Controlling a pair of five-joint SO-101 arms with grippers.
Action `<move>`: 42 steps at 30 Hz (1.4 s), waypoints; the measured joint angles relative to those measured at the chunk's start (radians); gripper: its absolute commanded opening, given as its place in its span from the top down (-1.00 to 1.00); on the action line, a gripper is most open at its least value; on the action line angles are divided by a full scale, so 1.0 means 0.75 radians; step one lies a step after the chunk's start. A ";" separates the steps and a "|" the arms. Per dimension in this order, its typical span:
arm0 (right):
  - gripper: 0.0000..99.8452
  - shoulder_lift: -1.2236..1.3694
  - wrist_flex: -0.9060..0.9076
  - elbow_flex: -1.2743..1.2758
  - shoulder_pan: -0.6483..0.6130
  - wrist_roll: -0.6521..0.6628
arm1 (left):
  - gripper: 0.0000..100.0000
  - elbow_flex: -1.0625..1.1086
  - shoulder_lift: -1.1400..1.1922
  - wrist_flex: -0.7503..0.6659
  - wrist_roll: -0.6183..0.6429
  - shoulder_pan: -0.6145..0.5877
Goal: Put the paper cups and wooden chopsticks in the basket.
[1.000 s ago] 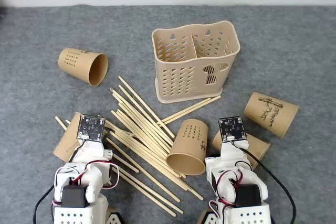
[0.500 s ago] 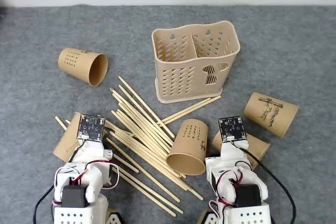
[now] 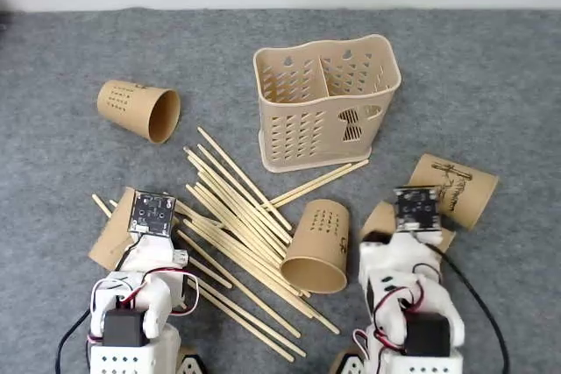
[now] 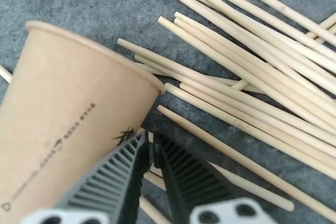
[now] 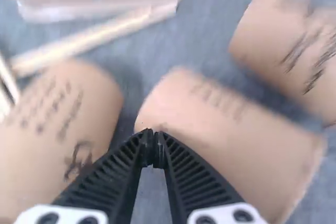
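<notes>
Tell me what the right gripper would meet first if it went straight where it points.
The right gripper, shut, would likely meet the paper cup lying on its side just past its tips, though depth is unclear.

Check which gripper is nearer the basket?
Right. The right gripper is at the cups just off the basket; the left gripper is by a cup beyond the chopsticks, farther away.

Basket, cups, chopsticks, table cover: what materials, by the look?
Basket: likely moulded plastic, matte beige; even slots, rounded rim.
Cups: kraft paper, matte brown, rolled lip.
Chopsticks: pale bare wood or bamboo, unvarnished.
Table cover: grey felt-like fabric, fuzzy texture.
</notes>
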 measured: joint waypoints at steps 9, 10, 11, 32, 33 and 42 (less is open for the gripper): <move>0.84 0.002 -0.108 -0.176 0.049 0.004 | 0.97 0.000 0.000 0.000 0.000 0.000; 0.82 0.004 -0.102 -0.211 0.049 0.014 | 0.97 0.000 0.000 0.000 0.000 0.000; 0.80 0.014 -0.076 -0.252 0.049 0.027 | 0.97 0.000 0.000 0.000 0.000 0.000; 0.60 0.878 0.391 -0.824 0.258 0.053 | 0.97 0.000 0.000 0.000 0.000 0.000; 0.51 0.882 0.391 -0.824 0.278 0.045 | 0.97 0.000 0.000 0.000 0.000 0.000; 0.32 0.882 0.356 -0.675 0.360 -0.029 | 0.97 0.000 0.000 0.000 0.000 0.000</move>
